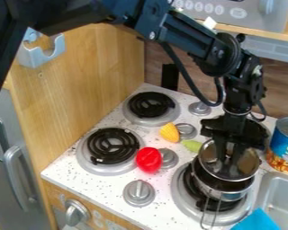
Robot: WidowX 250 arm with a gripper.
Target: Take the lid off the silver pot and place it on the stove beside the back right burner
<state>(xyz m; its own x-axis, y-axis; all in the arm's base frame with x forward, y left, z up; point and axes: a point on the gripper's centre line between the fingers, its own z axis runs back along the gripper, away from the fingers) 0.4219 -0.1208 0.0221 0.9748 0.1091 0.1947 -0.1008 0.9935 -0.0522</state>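
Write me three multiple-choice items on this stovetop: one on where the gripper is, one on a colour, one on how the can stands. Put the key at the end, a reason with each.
1. Where is the gripper?
A. Above the sink
B. Beside the fridge handle
C. At the mouth of the metal pot

2. What colour is the rounded object between the front-left burner and a knob?
A. Red
B. White
C. Purple

3. How is the can set?
A. Lying on its side
B. Upright
C. Tipped into the pot

Key:
1: C, the gripper hangs down at the pot's open top.
2: A, the object is bright red all over.
3: B, the can's round top faces up and its label wraps the side below.
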